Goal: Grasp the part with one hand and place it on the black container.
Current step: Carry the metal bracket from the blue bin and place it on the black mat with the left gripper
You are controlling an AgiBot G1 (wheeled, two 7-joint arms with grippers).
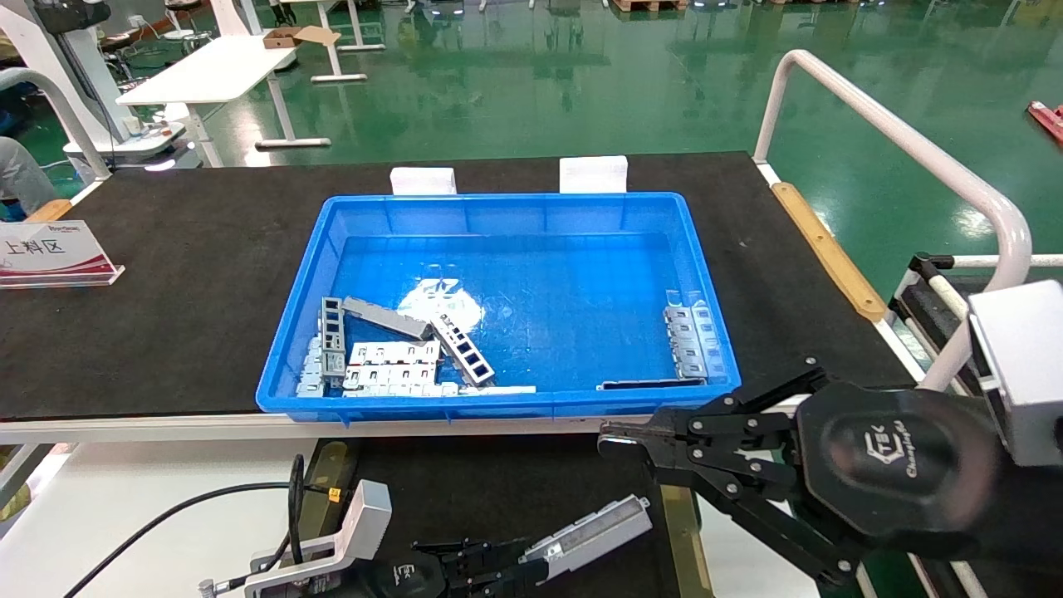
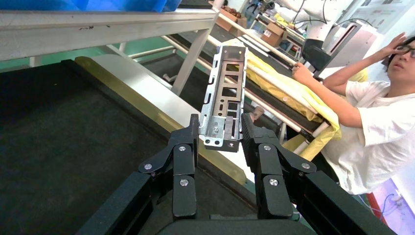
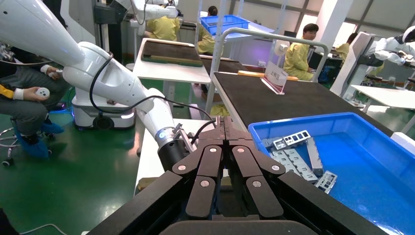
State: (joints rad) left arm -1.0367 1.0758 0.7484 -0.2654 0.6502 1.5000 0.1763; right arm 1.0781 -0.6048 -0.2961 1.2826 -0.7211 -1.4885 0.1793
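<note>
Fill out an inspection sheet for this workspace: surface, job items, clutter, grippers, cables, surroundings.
Surface: black tabletop mat carrying a blue bin; the black container sits lower, in front, with a brass-coloured strip on its edge.
Job items: one part held above the black container, not yet set down; more parts lie in the bin.
Clutter: a pile of metal pieces at the bin's near left, a stack at its right wall; a sign on the mat.
Grippers: left gripper clamps the part's end; right gripper shut, empty, near the bin's front right corner.
Cables: black cable beside the left arm.
Surroundings: green floor, white tables, seated people.
</note>
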